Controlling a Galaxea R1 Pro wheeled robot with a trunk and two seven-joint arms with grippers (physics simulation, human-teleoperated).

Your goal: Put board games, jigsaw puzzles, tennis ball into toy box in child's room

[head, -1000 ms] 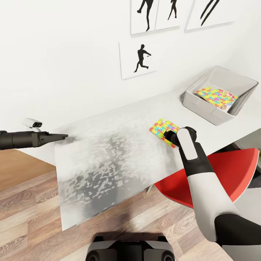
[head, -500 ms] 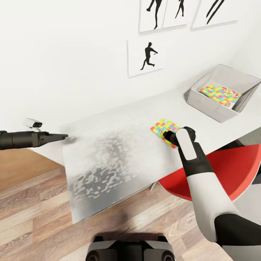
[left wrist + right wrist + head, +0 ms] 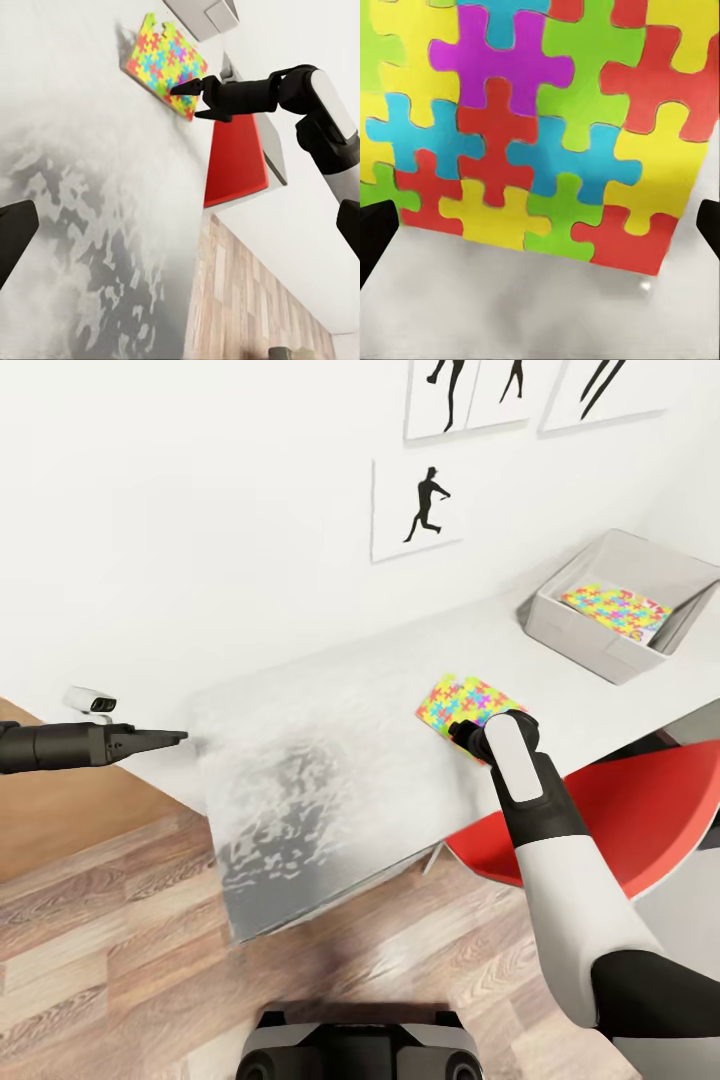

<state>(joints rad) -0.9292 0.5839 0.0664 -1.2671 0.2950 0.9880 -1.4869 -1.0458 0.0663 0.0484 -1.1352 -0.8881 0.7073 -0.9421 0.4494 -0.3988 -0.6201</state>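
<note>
Toys concern us here, on the pale tabletop (image 3: 330,760) that spreads beneath and ahead of both claws. Beyond our right claw (image 3: 462,731), well off to its right, sits the toy box (image 3: 590,635), with one jigsaw puzzle (image 3: 612,607) lying inside on top of a printed box we cannot identify. Beside our right arm, off the tabletop's edge, stands a red chair (image 3: 650,810). The second jigsaw puzzle (image 3: 468,701) lies flat on the tabletop directly ahead of our right claw, whose fingers stand wide apart at the puzzle's near edge, holding nothing. Our left claw (image 3: 168,738) hangs well apart to the left, at the tabletop's far corner, its fingers wide apart and empty.
</note>
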